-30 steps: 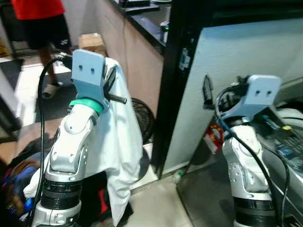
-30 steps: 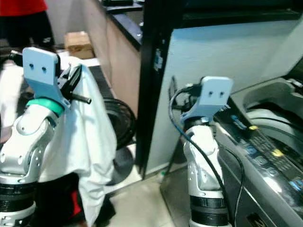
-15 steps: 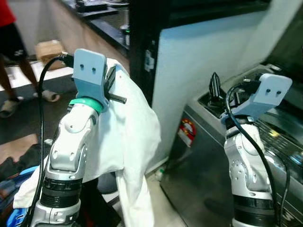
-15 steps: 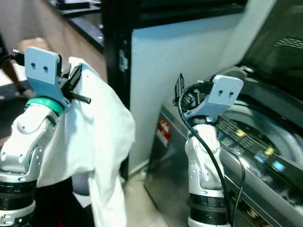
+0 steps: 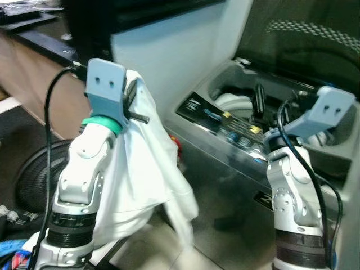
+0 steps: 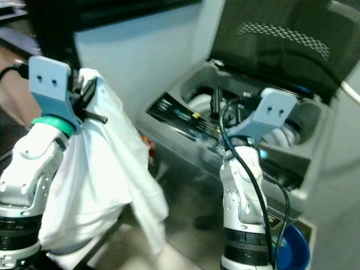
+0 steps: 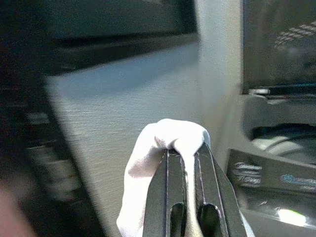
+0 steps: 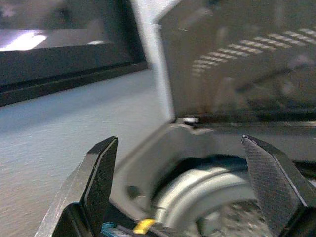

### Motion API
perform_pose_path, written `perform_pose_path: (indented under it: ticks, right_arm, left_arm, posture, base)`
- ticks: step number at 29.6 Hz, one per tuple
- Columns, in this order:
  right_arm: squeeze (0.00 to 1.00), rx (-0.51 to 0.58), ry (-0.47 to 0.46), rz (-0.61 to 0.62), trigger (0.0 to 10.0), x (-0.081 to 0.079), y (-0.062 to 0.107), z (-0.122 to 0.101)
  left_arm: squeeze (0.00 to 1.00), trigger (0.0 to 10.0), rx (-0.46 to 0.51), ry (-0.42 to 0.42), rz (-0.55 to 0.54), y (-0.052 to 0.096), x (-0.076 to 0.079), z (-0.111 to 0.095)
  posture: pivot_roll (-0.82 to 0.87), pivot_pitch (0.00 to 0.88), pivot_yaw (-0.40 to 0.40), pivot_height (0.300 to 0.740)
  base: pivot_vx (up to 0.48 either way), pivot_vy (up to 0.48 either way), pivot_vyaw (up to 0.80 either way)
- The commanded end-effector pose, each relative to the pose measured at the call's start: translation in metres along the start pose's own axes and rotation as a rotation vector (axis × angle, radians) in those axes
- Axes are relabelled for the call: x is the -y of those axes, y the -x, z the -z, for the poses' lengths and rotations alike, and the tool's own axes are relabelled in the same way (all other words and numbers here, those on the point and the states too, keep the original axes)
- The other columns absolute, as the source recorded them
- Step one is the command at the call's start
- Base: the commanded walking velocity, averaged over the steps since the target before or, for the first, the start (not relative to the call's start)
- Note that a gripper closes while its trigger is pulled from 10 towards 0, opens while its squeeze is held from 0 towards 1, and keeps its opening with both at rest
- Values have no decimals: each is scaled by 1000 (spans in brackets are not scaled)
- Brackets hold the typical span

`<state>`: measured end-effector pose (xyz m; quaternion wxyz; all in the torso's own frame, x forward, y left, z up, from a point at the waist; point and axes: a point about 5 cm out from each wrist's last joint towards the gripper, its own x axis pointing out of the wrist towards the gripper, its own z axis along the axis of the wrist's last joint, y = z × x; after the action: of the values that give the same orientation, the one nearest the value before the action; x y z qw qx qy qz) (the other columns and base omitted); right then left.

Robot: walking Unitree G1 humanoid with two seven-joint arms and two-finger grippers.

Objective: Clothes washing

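Note:
A white garment (image 5: pixel 140 163) hangs over my raised left arm and down toward the floor. My left gripper (image 7: pixel 183 148) is shut on a fold of it. To the right stands a grey top-loading washing machine (image 5: pixel 225 180), its dark lid (image 5: pixel 304 39) up and its pale drum rim (image 5: pixel 233 102) showing behind the control panel (image 5: pixel 216 117). My right gripper (image 8: pixel 180 148) is held up in front of the machine's opening, open with nothing between its wide-spread fingers.
A round black fan (image 5: pixel 28 174) sits on the floor at the left. A blue bucket (image 6: pixel 295 247) stands at the machine's right front corner. A pale wall panel (image 5: pixel 163 50) and a dark counter (image 5: pixel 34 36) lie behind the left arm.
The camera has swung right: the washing machine now fills the right side and the person has left the picture. Both arms keep their pose, garment still held.

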<state>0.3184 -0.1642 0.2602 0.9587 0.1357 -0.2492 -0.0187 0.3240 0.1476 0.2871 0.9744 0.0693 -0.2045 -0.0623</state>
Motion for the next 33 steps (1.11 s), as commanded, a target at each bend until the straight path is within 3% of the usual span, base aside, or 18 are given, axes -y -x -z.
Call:
perform_pose_path:
  ticks: [1,33]
  right_arm:
    - [0,2,-11,19,10000,5,0,-1]
    - [0,-2,-15,10,10000,4,-1,0]
  left_arm:
    - [0,10000,27,15,12,0,3,-4]
    - [0,10000,18,18,2,-1,3,-2]
  posture:
    - [79,0,38,740]
    - [90,0,36,740]
  base:
    - [0,0,-800]
    - [0,0,-800]
